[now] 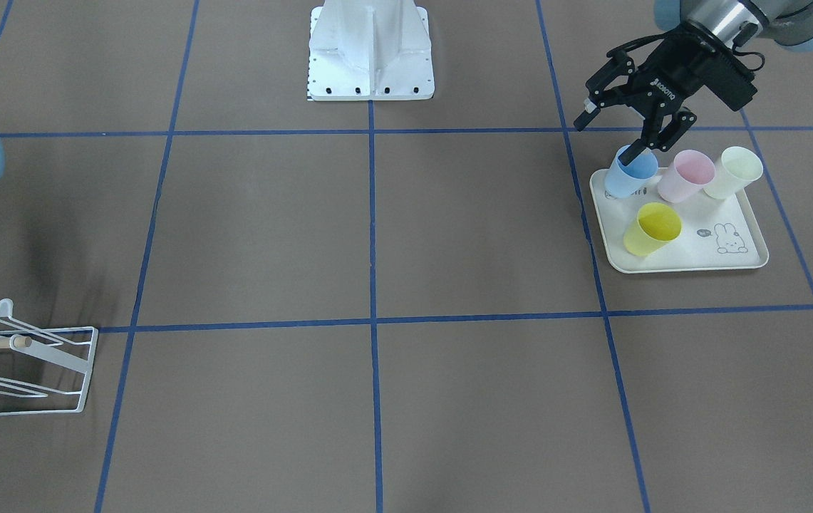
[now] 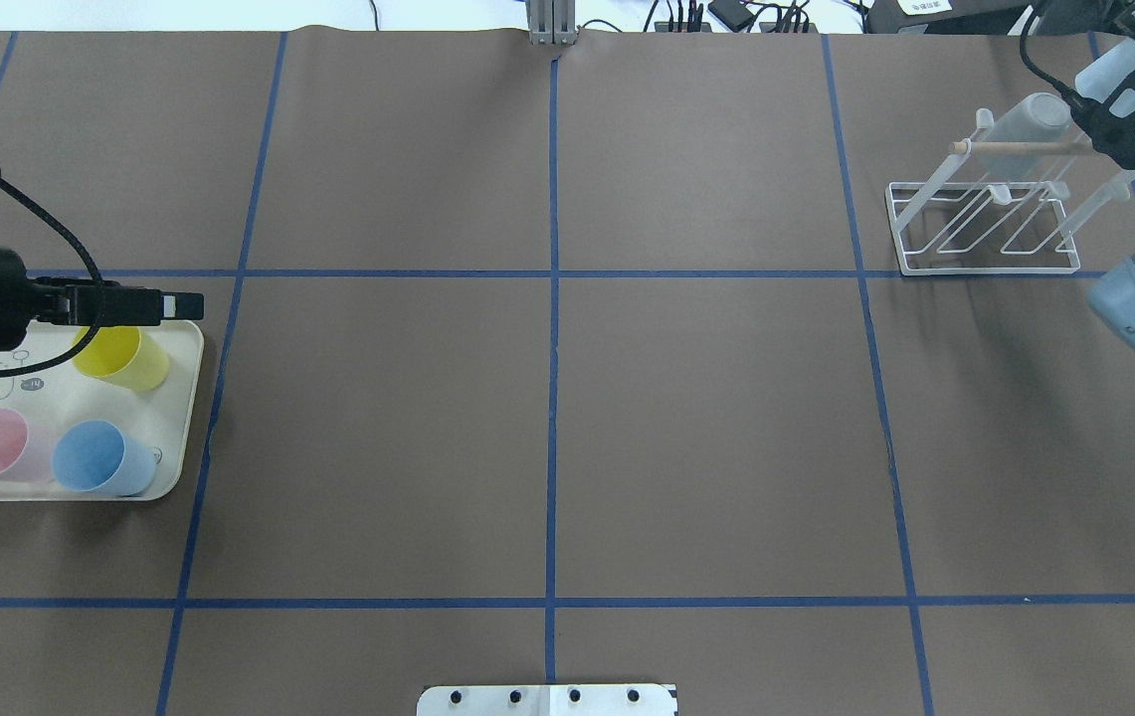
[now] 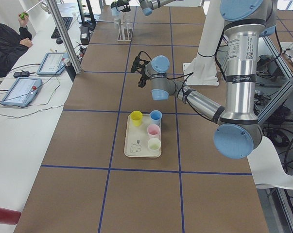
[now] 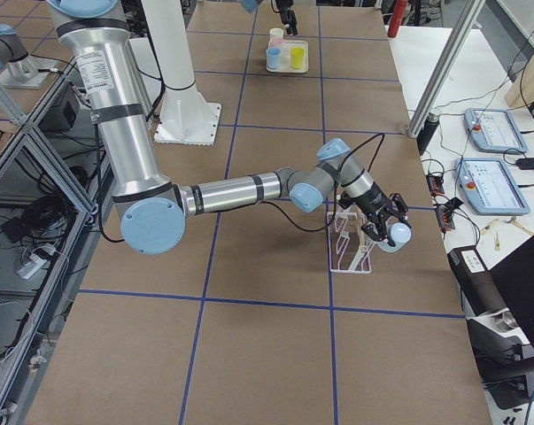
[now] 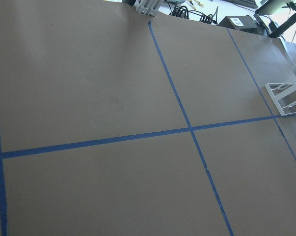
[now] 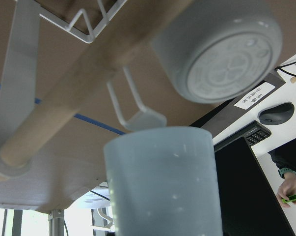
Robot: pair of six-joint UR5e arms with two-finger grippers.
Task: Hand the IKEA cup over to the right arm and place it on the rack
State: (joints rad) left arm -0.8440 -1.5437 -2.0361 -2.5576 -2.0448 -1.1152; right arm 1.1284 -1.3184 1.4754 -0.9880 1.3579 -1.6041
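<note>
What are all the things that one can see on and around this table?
tray: one, cream with a rabbit drawing, table end on the robot's left
blue cup: one, blue, on the tray
pink cup: one, pink, on the tray
pale green cup: one, pale green, on the tray
yellow cup: one, yellow, on the tray
rack: one, white wire with a wooden dowel, table end on the robot's right
hung cup: one, grey-blue, on the rack
held cup: one, grey-blue, in the right gripper at the rack
person: one, dark top, seated at the side bench
base mount: one, white, robot's side of the table
left gripper: one, black, open, raised above the tray
right gripper: one, black, shut on the held cup
</note>
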